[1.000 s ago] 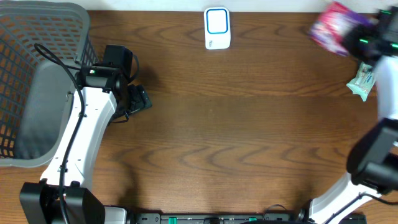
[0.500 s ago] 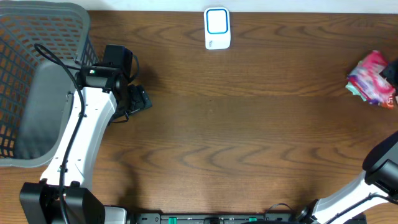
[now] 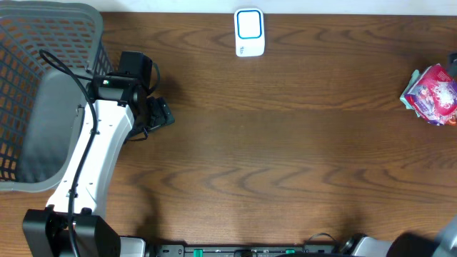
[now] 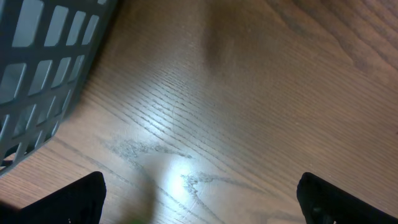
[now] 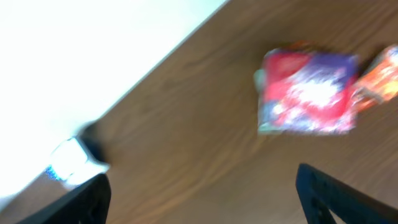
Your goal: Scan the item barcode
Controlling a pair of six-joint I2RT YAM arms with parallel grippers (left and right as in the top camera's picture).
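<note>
Since a second ago the pink-and-purple foil packet (image 3: 433, 93) has left the right gripper (image 5: 206, 200) and come from the 1 o'clock corner to lie on the brown wooden table (image 3: 285, 157) at its 3 o'clock edge, and the right arm has drawn back almost out of the overhead view. A strip of teal shows along the packet's left side; what it belongs to cannot be told. The right wrist view is blurred, but it shows the dark fingertips (image 5: 84, 198) wide apart with nothing between them. In that view the packet sits towards 2 o'clock, and an orange item (image 5: 380, 81) touches its right side.

Well apart from the packet, the white, blue-framed barcode scanner (image 3: 249, 32) lies at the table's 12 o'clock edge. A grey plastic lattice basket (image 3: 43, 43) fills the 10 o'clock corner. The white left arm (image 3: 96, 157) runs beside it from 7 o'clock. The left gripper (image 4: 205, 205) hangs over bare wood just beside the basket wall, jaws spread and holding nothing.
</note>
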